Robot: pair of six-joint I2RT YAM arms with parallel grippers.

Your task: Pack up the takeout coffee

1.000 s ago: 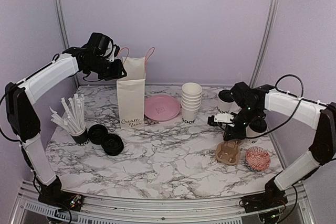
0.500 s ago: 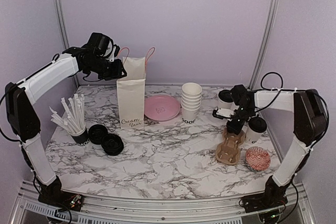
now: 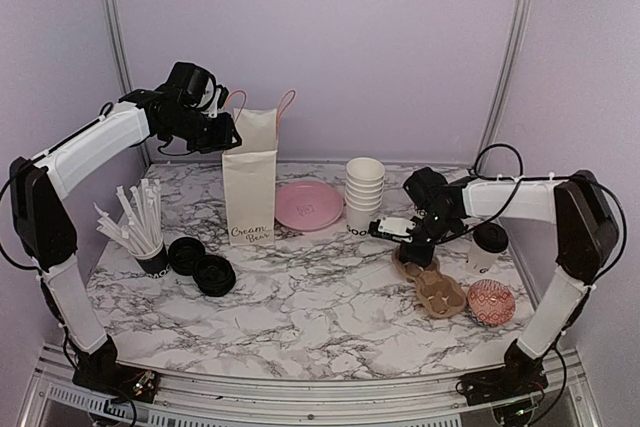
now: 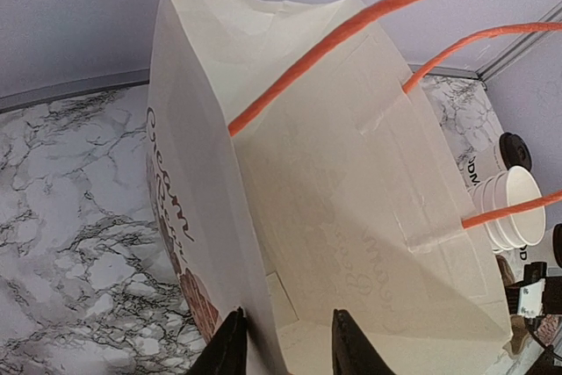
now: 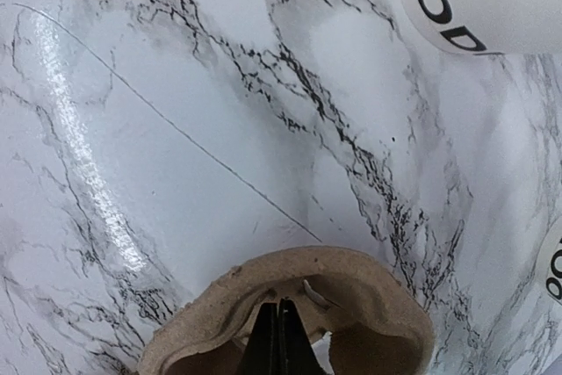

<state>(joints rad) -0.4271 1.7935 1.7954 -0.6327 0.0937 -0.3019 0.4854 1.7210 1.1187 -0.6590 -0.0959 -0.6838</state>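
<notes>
We see the right jaws closed tight on the rim of the brown pulp cup carrier (image 5: pixel 351 292), tips meeting over the edge of one end well. The carrier lies flat on the marble worktop (image 3: pixel 300 317), right of centre. Beyond it to the right stands one takeout coffee (image 3: pixel 488 245), upright, lid on, apart from the carrier's wells. A second lidded cup (image 4: pixel 512 151) shows past the stack of open cups (image 3: pixel 364 192); from above the right arm (image 3: pixel 500 192) hides it. A pink patterned bowl (image 3: pixel 491 302) sits just beside the carrier's near end. The left jaws stand partly apart, astride one wall of the white paper bag (image 4: pixel 351 217) at its mouth, one tip outside and one inside. The bag stands upright at the back, left of centre, with the pink plate (image 3: pixel 308 205) just beside it
</notes>
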